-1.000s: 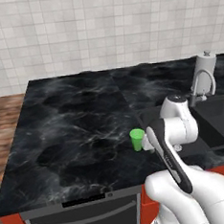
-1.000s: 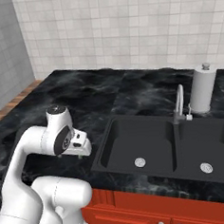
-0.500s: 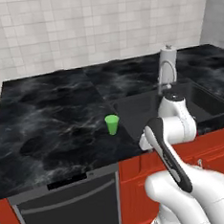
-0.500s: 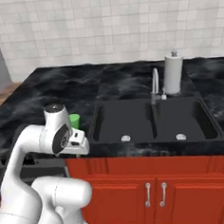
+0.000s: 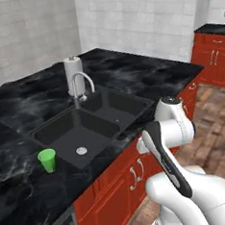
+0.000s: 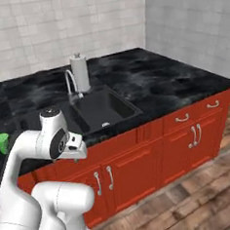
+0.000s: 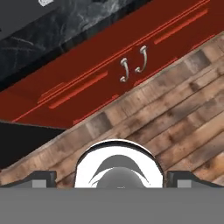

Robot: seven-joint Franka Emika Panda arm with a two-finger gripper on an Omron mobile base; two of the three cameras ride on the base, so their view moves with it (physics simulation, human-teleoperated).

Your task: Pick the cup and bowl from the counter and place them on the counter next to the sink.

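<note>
Nearest to me, the gripper [image 7: 112, 177] hangs off the worktop's front edge, aimed down at the wooden floor [image 7: 175, 109] and the red cabinet doors [image 7: 87, 74]; its two dark tips sit far apart at the bottom corners of the hand view with nothing between them, so I read the jaws as spread wide and empty. Beyond the folded arm, the cup [image 5: 47, 160] stands upright on the counter [image 5: 145, 78], close to the front edge and just beside the left rim of the sink [image 5: 93, 121]; in the right base view most of it [image 6: 1, 142] shows beside the arm at the far left. So the cup lies up and away from the jaws, off to the arm's left, with its long axis vertical, which I judge calls for raising the hand above the worktop and turning it that way before any grasp. Farther back, the faucet [image 5: 83, 83] and a paper towel roll [image 5: 74, 74] stand behind the basins. I can't find the bowl from here.
</note>
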